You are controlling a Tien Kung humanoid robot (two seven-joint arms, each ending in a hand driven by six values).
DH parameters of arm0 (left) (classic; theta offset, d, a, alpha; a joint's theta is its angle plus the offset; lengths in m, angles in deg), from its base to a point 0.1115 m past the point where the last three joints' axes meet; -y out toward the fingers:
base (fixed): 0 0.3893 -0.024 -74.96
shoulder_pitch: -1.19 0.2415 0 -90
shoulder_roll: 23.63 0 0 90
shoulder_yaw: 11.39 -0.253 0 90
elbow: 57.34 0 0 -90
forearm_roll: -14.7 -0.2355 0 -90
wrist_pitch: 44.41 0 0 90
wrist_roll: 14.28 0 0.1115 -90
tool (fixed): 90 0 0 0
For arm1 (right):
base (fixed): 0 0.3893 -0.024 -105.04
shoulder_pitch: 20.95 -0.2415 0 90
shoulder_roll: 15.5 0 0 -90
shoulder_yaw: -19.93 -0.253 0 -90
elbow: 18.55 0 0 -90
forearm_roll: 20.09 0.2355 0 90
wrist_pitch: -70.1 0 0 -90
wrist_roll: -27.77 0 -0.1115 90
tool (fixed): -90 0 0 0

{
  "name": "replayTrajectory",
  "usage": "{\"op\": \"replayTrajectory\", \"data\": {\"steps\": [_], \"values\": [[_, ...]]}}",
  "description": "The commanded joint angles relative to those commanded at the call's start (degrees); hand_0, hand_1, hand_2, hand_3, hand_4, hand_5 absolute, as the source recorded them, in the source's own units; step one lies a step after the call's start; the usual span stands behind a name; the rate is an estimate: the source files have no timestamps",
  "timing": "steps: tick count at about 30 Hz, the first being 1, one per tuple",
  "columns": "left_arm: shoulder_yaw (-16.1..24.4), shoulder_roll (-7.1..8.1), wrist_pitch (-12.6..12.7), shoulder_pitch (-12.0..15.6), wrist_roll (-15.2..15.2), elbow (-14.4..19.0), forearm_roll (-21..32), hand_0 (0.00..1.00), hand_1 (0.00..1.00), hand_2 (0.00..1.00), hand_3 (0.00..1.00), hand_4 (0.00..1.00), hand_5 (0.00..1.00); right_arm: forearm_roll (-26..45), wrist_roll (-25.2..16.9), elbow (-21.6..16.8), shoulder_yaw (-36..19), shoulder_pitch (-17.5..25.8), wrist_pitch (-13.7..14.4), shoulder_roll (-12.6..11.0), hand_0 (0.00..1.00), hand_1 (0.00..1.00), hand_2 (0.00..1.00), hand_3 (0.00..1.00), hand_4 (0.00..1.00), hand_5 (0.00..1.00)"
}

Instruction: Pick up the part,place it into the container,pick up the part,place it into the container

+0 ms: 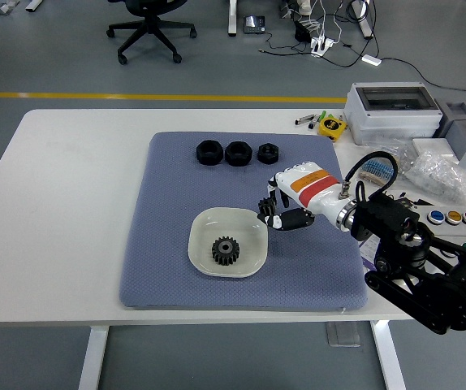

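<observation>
A cream bowl sits on the blue-grey mat with a black gear lying inside it. Three black nuts stand in a row near the mat's far edge. My right hand, white with a red and orange band, hovers just off the bowl's right rim. Its fingers are curled around a small dark part that they mostly hide. The left arm is out of sight.
Right of the mat lie a grey lidded box, a yellow tape measure, plastic bags of small parts and a row of coloured buttons. An office chair stands on the floor beyond the table.
</observation>
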Motion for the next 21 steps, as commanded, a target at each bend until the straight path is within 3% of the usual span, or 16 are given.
{"op": "replayTrajectory", "data": {"steps": [8,14,15,20,21], "values": [[0.1,0.1,0.0,0.1,0.0,0.0,-0.3,0.268,0.43,0.467,0.331,0.851,0.754,1.2,1.2,-2.3,4.1,-0.2,1.7,2.4,0.065,0.174,0.317,0.414,0.776,0.602],[-0.4,0.18,-0.1,0.0,0.0,0.0,-0.1,0.268,0.43,0.467,0.331,0.851,0.754,1.4,3.1,1.9,6.9,-1.5,3.6,5.7,0.08,0.19,0.345,0.439,0.808,0.6],[-0.6,0.19,-0.1,0.0,0.1,0.0,0.2,0.268,0.429,0.466,0.331,0.851,0.755,1.2,3.4,2.4,7.0,-1.6,3.9,6.2,0.092,0.198,0.353,0.434,0.873,0.599],[-1.0,0.18,-0.1,-0.2,0.2,0.0,0.5,0.268,0.429,0.466,0.331,0.851,0.755,0.1,3.6,2.8,7.4,-2.0,3.0,6.9,0.092,0.198,0.353,0.434,0.873,0.599],[-1.0,0.17,0.0,-0.2,0.2,0.0,0.7,0.268,0.429,0.467,0.33,0.851,0.755,0.0,3.5,2.9,7.5,-2.0,2.5,6.9,0.094,0.198,0.356,0.424,0.994,0.589]]}}
